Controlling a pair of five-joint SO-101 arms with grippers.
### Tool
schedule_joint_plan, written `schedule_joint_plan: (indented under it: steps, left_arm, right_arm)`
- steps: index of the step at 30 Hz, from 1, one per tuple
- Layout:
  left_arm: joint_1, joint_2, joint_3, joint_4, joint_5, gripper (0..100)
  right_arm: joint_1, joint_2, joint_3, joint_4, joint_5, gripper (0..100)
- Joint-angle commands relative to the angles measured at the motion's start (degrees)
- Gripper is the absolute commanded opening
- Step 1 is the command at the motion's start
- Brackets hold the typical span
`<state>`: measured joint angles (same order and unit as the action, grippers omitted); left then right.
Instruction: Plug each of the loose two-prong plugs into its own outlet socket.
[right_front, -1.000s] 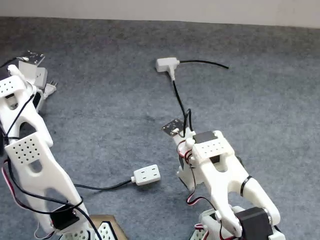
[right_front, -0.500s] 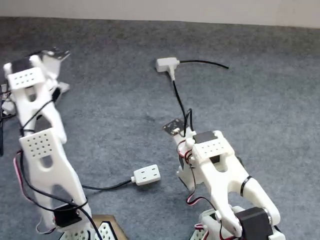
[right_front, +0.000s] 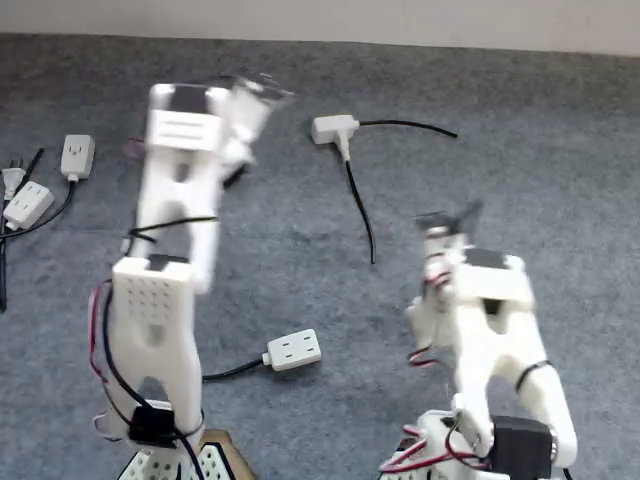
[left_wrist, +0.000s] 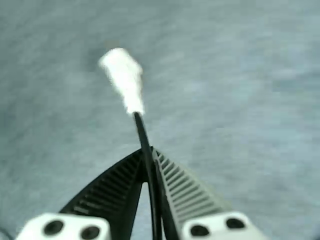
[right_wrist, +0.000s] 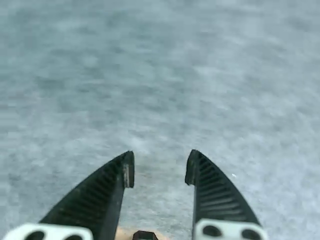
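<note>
My left gripper (left_wrist: 147, 152) is shut on the thin black cord (left_wrist: 141, 131) of a white two-prong plug (left_wrist: 122, 80), which dangles just beyond the fingertips. In the high view this gripper (right_front: 255, 100) is raised over the back middle of the carpet, left of a white T-shaped plug piece (right_front: 335, 128) that trails two black cords. Near the front lies a white outlet socket (right_front: 295, 350) on its own black cord. My right gripper (right_wrist: 157, 172) is open above bare carpet with nothing between its fingers; the high view has it (right_front: 450, 218) to the right of the loose cord end (right_front: 372, 255).
At the far left edge lie more white plugs and sockets (right_front: 78, 155) (right_front: 28, 203) with black cords. Grey carpet (right_front: 540, 170) covers the whole floor, and a pale wall (right_front: 400, 20) runs along the back.
The left arm swung from the far left to the back middle, carrying the plug by its cord. The right arm moved right, away from the cord end, which now lies on the carpet.
</note>
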<state>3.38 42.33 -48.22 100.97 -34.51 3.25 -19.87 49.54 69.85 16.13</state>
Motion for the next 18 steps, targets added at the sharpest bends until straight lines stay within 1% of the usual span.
schedule_joint_plan:
  steps: [1, 3, 6, 9, 13, 18]
  left_arm:
    - [10.07, -9.54, 8.31, 0.79, 0.79, 0]
    - [14.81, -12.7, 11.91, 0.79, 1.05, 0]
    - [21.05, -16.92, 14.99, 0.79, 3.78, 0]
    - [26.33, -20.09, 17.36, 0.79, 3.96, 0]
    - [31.69, -22.46, 18.42, 0.79, 4.04, 0]
    - [34.59, -24.75, 15.96, 0.79, 3.78, 0]
  right_arm:
    - [8.13, -1.45, -2.77, -0.75, 1.05, 17.6]
    - [10.77, -1.45, -2.77, -0.75, 2.37, 17.6]
    - [13.93, -1.54, -2.68, -1.98, 2.55, 17.6]
    - [15.08, -1.45, -1.54, -3.82, 2.55, 17.6]
    - [13.49, -1.45, 1.45, -5.93, 2.55, 17.6]
    - [10.24, -1.45, 4.53, -6.46, 2.55, 17.6]
